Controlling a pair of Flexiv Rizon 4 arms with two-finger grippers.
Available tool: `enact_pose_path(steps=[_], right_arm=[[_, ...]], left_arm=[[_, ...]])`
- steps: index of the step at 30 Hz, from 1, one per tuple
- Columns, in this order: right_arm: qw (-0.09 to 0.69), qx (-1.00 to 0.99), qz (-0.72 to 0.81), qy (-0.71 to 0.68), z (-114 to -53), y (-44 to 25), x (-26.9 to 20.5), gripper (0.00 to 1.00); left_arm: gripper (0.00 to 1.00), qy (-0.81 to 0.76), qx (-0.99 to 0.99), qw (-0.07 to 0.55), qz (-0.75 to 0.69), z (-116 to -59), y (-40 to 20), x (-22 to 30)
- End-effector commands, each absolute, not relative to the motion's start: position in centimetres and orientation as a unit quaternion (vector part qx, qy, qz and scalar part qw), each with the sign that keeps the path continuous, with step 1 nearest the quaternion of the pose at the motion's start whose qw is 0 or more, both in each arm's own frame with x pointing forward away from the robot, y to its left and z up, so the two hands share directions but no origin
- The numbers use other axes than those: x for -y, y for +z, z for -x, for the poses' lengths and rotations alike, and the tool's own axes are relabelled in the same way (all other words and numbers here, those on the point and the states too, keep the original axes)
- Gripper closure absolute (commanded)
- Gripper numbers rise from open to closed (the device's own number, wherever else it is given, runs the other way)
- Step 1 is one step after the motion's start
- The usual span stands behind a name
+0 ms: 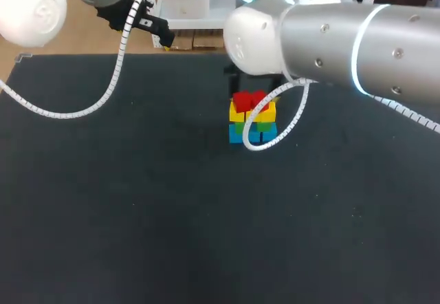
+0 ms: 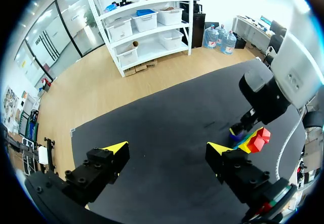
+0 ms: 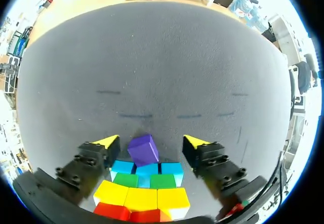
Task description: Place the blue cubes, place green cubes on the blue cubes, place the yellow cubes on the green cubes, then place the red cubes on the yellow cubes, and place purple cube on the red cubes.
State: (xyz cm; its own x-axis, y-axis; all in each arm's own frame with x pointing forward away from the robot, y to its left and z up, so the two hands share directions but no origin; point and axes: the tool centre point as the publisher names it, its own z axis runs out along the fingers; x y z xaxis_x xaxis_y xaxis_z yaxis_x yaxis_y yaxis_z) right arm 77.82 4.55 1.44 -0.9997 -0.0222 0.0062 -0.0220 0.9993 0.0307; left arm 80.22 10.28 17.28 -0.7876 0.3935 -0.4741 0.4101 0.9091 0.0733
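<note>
Centrally, cube stack (image 1: pixel 237 116), black tabletop (image 1: pixel 137 214)

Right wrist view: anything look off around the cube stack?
The small purple cube sits askew between the right gripper's open fingers, down by the blue cubes, not atop the red cubes.

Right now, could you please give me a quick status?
Left gripper open, empty. Right gripper open, purple cube between its fingers, ungripped. Stack built up to red cubes; purple not on top. Nothing blocking.
</note>
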Motion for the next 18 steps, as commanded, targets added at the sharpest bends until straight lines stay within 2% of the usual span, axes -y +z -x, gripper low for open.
enact_pose_path(steps=[1,18], right_arm=[[0.006,1.000,-0.010,-0.007,-77.7,0.8,-4.9,0.00],[0.025,1.000,-0.010,0.000,-75.6,-0.1,-4.3,0.00]], left_arm=[[0.00,-0.017,-0.945,0.247,-0.213,-80.1,17.3,-10.3],[0.00,-0.017,-0.945,0.247,-0.213,-80.1,17.3,-10.3]])
